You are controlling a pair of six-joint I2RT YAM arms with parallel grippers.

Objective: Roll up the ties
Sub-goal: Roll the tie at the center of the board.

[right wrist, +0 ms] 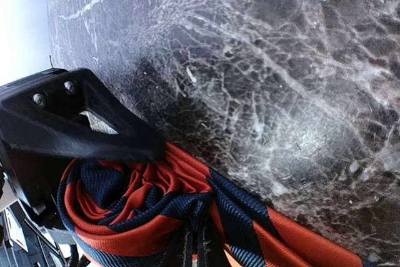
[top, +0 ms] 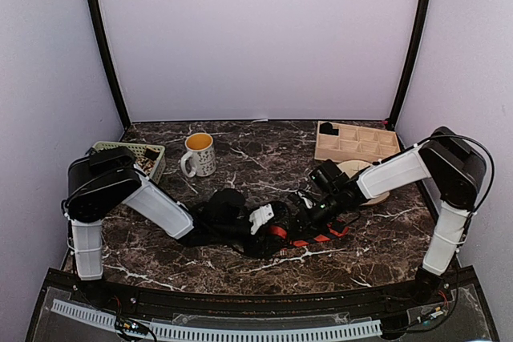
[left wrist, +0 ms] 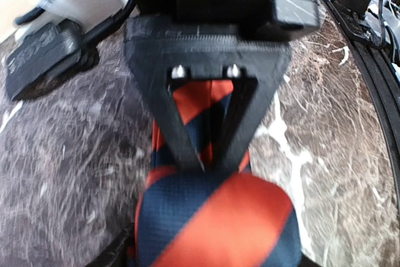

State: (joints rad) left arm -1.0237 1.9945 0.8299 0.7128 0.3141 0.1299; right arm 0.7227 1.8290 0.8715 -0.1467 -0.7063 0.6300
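Top view first: the tie (top: 300, 242) sits on the marble surface (top: 200, 262) at about 6 o'clock from the middle. Both sets of jaws are crowded over it, and a red bit of loose tail pokes out toward 3 o'clock. It's too cluttered there for us to read either set.

Left wrist view: the tie (left wrist: 212, 223) is a fat coil at 6 o'clock with orange-red and navy diagonal stripes and a fine weave. Its flat strip runs off toward 12. The right jaws come down from 12, closed tip to tip where strip meets coil, and look to us like they're pinching fabric. The left jaws are barely in shot, so we can't tell.

Right wrist view: the tie (right wrist: 144, 217) is bunched at 7 o'clock under the closed right jaws. The layers are loose and uneven, and the tail leaves toward 4.

Our guess on handling: it's light, floppy and a bit slick, so the coil would probably spring open if let go. We'd grip across the coil's flat sides and keep the tail taut.
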